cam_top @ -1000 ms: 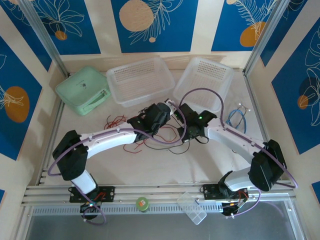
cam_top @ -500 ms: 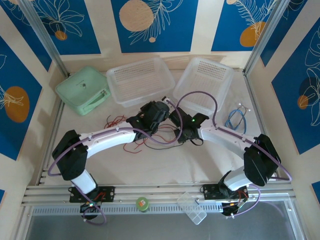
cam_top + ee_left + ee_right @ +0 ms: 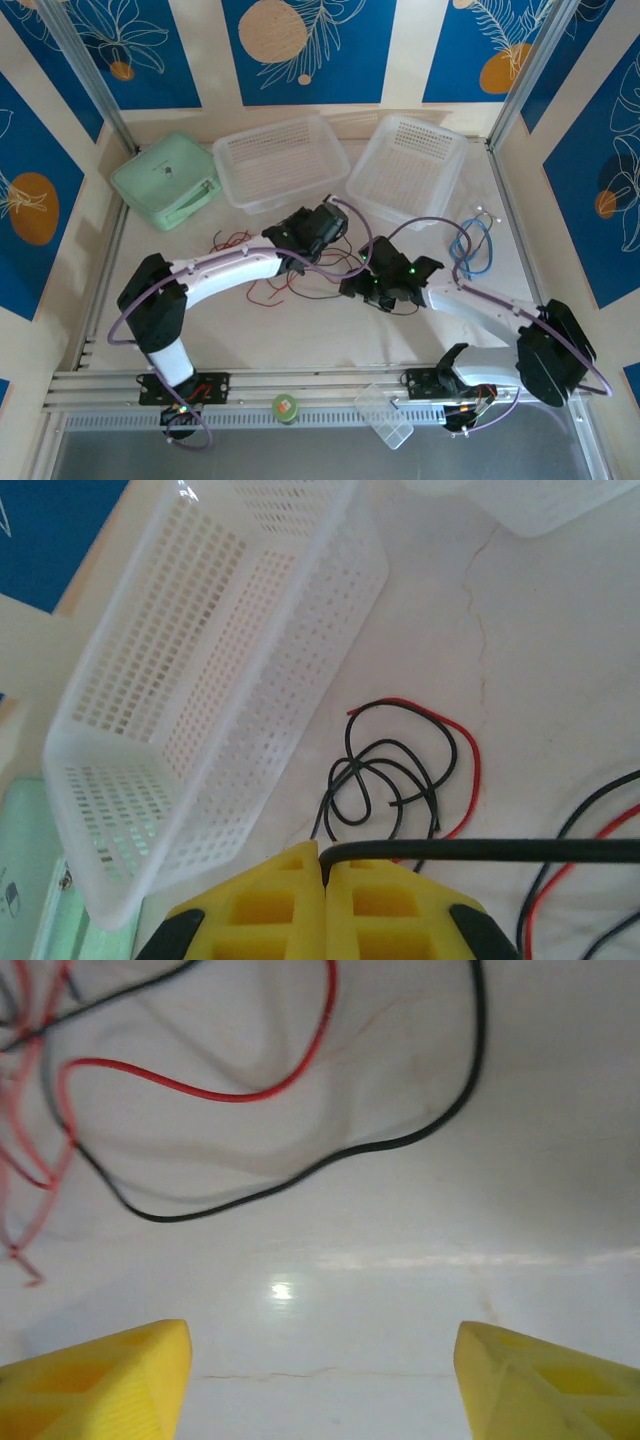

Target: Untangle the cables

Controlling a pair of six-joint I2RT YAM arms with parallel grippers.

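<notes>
Several thin red and black cables (image 3: 400,770) loop loosely; left claw (image 3: 323,875) pinches one black, right claw (image 3: 320,1360) spread.

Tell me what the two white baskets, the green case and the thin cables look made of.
Left basket and right basket: translucent white moulded plastic, judging by gridded holes and see-through walls. Green case: probably smooth matte hard plastic, from its even surface and rounded corners. Cables: glossy red or black plastic-looking insulation, bending freely; the core is hidden.

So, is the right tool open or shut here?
Open. The right tool shows its yellow fingers wide apart, bare table between them, nothing gripped.
</notes>
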